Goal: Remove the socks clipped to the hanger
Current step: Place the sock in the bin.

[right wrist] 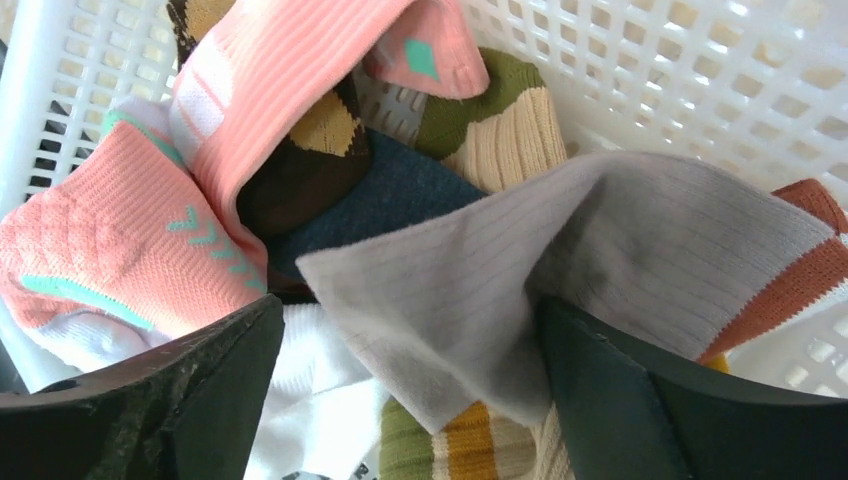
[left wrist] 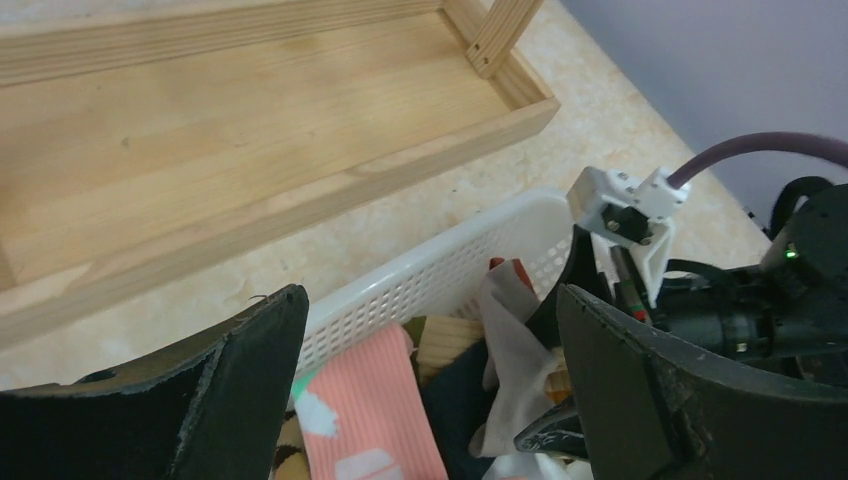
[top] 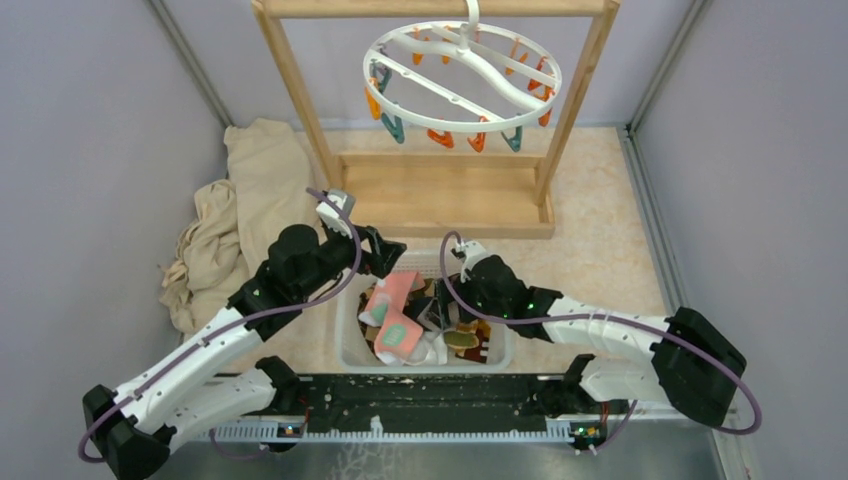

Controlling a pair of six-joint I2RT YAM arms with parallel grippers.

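Note:
The white ring hanger (top: 462, 80) hangs from the wooden frame with orange and teal clips; no sock shows on it. Several socks lie in the white perforated basket (top: 347, 340): a pink sock (right wrist: 130, 250), a navy one (right wrist: 390, 195), a white one (right wrist: 320, 400) and a grey sock (right wrist: 560, 250). My right gripper (right wrist: 410, 320) is open, low in the basket, and the grey sock lies loose between its jaws, draped over the right finger. It also shows in the top view (top: 442, 305). My left gripper (left wrist: 430, 310) is open and empty above the basket's far rim (left wrist: 440, 270).
The wooden frame's base tray (top: 440, 195) stands just behind the basket. A heap of beige cloth (top: 240, 210) lies at the left. Grey walls close in on both sides. The two grippers are close together over the basket.

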